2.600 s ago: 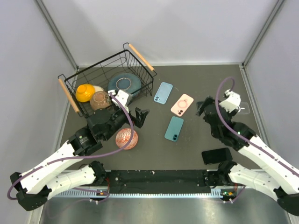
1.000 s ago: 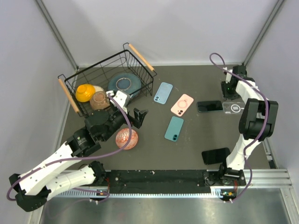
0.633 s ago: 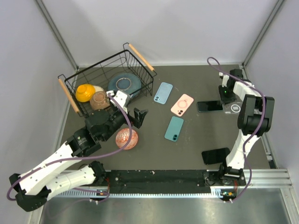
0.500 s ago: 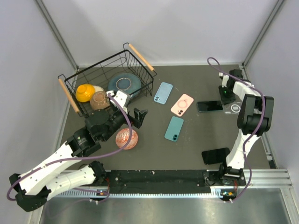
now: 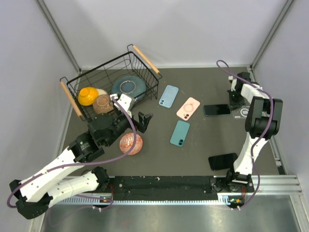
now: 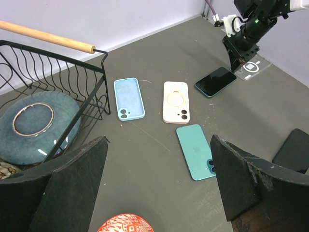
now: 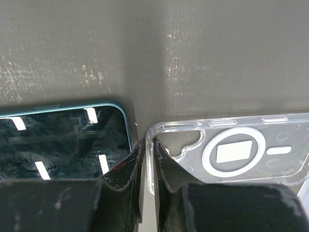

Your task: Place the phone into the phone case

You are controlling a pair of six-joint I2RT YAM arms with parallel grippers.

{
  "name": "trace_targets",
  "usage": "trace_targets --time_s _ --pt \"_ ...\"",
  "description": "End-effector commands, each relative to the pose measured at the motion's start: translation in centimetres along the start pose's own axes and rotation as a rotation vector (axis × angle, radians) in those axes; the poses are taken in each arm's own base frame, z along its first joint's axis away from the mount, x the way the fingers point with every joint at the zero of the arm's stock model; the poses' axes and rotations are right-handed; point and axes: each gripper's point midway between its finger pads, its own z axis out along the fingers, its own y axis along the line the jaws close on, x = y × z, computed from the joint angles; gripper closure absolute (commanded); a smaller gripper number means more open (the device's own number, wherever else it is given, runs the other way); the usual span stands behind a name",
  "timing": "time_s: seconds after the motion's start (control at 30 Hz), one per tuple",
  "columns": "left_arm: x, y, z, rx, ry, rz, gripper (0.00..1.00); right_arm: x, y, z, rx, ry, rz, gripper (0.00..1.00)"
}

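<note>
The phone [image 5: 217,110] lies screen up, dark with a teal rim, at the back right of the table. It also shows in the left wrist view [image 6: 216,81] and the right wrist view [image 7: 63,140]. Just right of it lies the clear phone case [image 5: 244,112] [image 6: 252,66] [image 7: 231,154] with a white ring on it. My right gripper [image 5: 235,99] [image 6: 237,62] [image 7: 148,145] points down between the two, jaws pinched on the case's left rim. My left gripper [image 5: 145,121] [image 6: 158,140] hovers open over the table's left middle, holding nothing.
A teal phone [image 5: 180,133] lies face down at the centre, with a pink case [image 5: 188,108] and a light blue case [image 5: 169,96] behind it. A black phone [image 5: 223,161] lies near the front right. A wire basket [image 5: 147,87] of dishes stands back left; a red patterned bowl [image 5: 131,143] sits by my left arm.
My right arm swung to the back right corner, and its jaws have closed onto the clear case's rim. The left arm has not moved.
</note>
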Motion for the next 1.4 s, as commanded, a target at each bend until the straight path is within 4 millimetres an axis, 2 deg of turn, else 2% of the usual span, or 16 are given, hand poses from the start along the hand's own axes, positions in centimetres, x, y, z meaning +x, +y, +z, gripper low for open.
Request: trace_targets --time_s 0.0,0.17,0.27,0.3,0.37,0.43,0.57,0.63,0.67,0.73,0.77,0.8,0.87,0.9,1.17,1.37 --pt "-3.1 0.0 -0.6 0.004 -0.083 -0.016 0.07 -0.5 -0.9 0.6 0.036 0.019 0.050 0.93" --pt "-2.8 0.1 -0.4 -0.006 -0.076 -0.013 0.07 -0.3 -1.8 0.3 0.097 0.065 0.144 1.00" --pt "-2.6 0.1 -0.3 -0.008 -0.070 -0.012 0.08 -0.7 -2.9 -2.0 0.182 0.062 0.252 1.00" --pt "-2.7 0.1 -0.3 -0.008 -0.072 -0.010 0.08 -1.7 -3.3 -3.7 0.198 0.026 0.280 1.00" --pt "-2.6 0.1 -0.3 -0.008 -0.070 -0.010 0.08 -1.5 -2.9 -5.8 0.195 0.038 0.368 1.00" --pt "-2.7 0.1 -0.3 -0.010 -0.072 -0.010 0.08 -2.3 -1.8 -8.2 0.139 0.002 0.426 1.00" --pt "-2.7 0.2 -0.3 -0.014 -0.072 -0.011 0.08 -2.0 1.4 -11.5 0.045 -0.044 0.451 1.00" --pt "-2.7 0.2 -0.3 -0.016 -0.072 -0.012 0.08 -1.5 4.0 -12.4 -0.026 -0.056 0.450 1.00" --pt "-2.6 0.3 -0.3 -0.017 -0.071 -0.012 0.08 -1.6 5.6 -13.8 -0.060 -0.090 0.435 1.00" --pt "-2.6 0.4 -0.3 -0.022 -0.071 -0.010 0.08 -0.6 7.7 -14.2 -0.099 -0.094 0.470 1.00" --pt "-2.6 0.4 -0.2 -0.025 -0.070 -0.010 0.08 -0.7 9.4 -16.2 -0.134 -0.150 0.468 1.00" --pt "-2.5 0.4 -0.2 -0.025 -0.068 -0.010 0.08 -0.2 11.1 -16.0 -0.189 -0.149 0.524 1.00" --pt "-2.6 0.4 -0.3 -0.024 -0.071 -0.011 0.09 0.2 13.3 -17.7 -0.262 -0.177 0.568 1.00" --pt "-2.6 0.4 -0.3 -0.025 -0.070 -0.012 0.09 1.2 15.1 -17.7 -0.312 -0.136 0.624 1.00" --pt "-2.6 0.5 -0.4 -0.031 -0.073 -0.014 0.09 5.1 19.3 -18.2 -0.386 -0.051 1.046 1.00" --pt "-2.5 0.4 -0.3 -0.025 -0.068 -0.016 0.09 8.6 21.9 -15.1 -0.359 0.111 1.283 1.00"
